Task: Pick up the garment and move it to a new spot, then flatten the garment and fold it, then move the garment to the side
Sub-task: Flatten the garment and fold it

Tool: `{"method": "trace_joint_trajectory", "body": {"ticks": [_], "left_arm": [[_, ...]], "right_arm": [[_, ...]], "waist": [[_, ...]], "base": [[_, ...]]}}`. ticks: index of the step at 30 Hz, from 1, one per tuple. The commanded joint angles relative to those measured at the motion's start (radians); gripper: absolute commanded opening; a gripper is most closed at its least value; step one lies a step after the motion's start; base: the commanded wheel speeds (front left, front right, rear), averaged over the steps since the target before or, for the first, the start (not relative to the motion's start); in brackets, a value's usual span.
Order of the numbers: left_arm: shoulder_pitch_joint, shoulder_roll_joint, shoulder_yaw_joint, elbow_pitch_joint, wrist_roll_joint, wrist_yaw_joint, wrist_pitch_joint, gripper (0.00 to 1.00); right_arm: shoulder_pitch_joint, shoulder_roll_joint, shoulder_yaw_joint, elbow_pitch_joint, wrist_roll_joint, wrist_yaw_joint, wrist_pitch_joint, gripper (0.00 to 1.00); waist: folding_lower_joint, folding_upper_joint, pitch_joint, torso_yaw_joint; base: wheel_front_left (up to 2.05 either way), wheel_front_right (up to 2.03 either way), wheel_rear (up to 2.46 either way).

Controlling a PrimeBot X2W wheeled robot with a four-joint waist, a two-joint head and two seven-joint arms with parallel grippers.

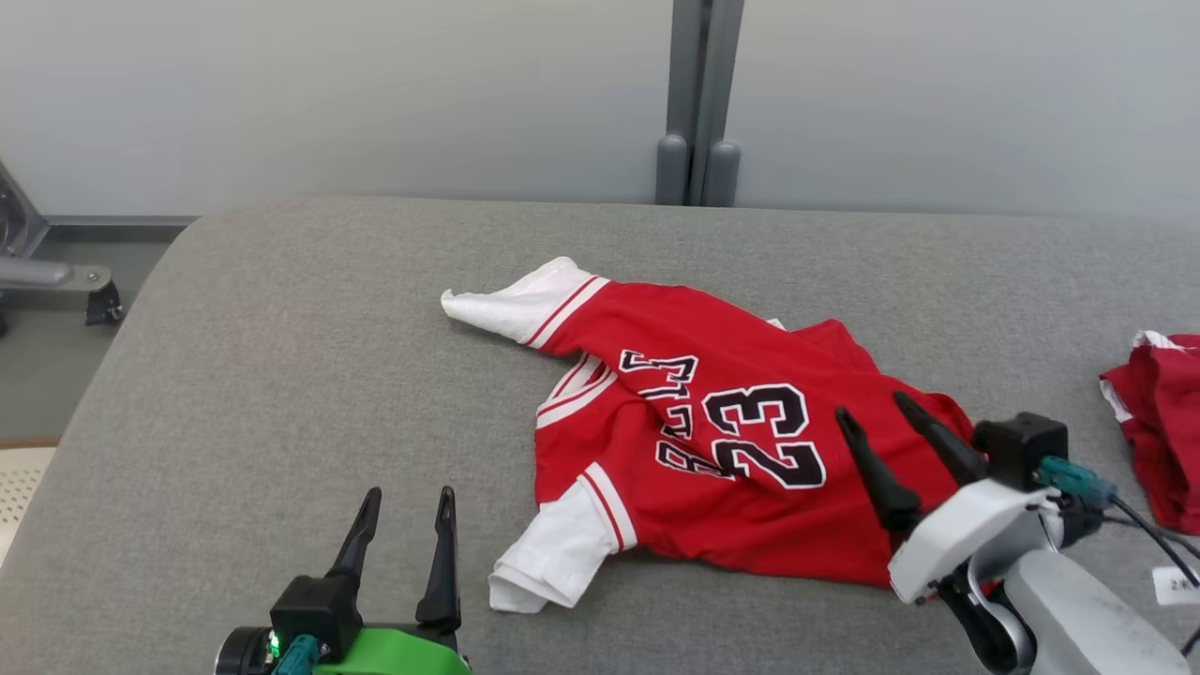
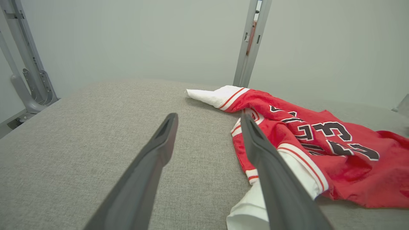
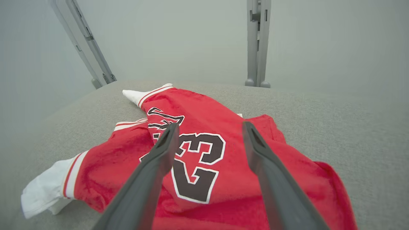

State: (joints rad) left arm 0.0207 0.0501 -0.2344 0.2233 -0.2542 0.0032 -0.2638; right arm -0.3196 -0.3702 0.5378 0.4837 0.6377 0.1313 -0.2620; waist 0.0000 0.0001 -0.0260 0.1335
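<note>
Both sets of jaws stand wide apart with nothing between them. The red number 23 jersey (image 1: 684, 328) lies rumpled at the middle of the grey fabric-covered tabletop (image 1: 281, 375), print side up, with part of the body folded over itself near the collar. Its long axis runs on a diagonal, from the far white sleeve (image 1: 511, 305) at the robot's far left to the hem end at the near right.

The right gripper (image 1: 872, 405) is over that hem end, fingers pointing along the cloth toward the number; the tips are clear of the fabric. The left gripper (image 1: 411, 497) is over bare tabletop, apart from the jersey, which lies ahead of it and to its right, the near white sleeve (image 1: 553, 553) being the closest part.

The right arm is therefore the nearer. Flattening looks to be the step in hand, only the right arm being at an end of the diagonal. Another red garment (image 1: 1158, 422) lies well apart at the right edge.
</note>
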Motion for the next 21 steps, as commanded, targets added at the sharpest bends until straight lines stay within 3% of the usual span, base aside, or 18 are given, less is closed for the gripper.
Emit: {"method": "trace_joint_trajectory", "body": {"ticks": [1,6,11,21], "left_arm": [[0.020,0.001,0.003,-0.004,0.001,-0.002,0.000,1.00],[0.030,0.001,0.009,-0.004,-0.002,-0.002,-0.001,1.00],[0.019,0.001,0.006,-0.004,-0.005,0.000,0.000,1.00],[-0.022,0.001,-0.012,-0.016,-0.009,-0.002,-0.001,1.00]], "right_arm": [[0.059,0.023,-0.054,-0.024,-0.036,-0.001,-0.003,1.00],[0.194,0.100,-0.245,-0.111,-0.166,-0.001,-0.003,1.00],[0.252,0.157,-0.323,-0.156,-0.247,-0.001,-0.003,1.00],[0.198,0.207,-0.482,-0.057,-0.327,-0.001,0.044,1.00]], "waist": [[0.0000,-0.0001,-0.010,-0.023],[0.0000,-0.0001,-0.006,-0.047],[0.0000,-0.0001,0.004,-0.057],[0.0000,-0.0001,0.053,-0.042]], "base": [[0.00,0.00,0.00],[0.00,0.00,0.00],[0.00,0.00,0.00],[0.00,0.00,0.00]]}}
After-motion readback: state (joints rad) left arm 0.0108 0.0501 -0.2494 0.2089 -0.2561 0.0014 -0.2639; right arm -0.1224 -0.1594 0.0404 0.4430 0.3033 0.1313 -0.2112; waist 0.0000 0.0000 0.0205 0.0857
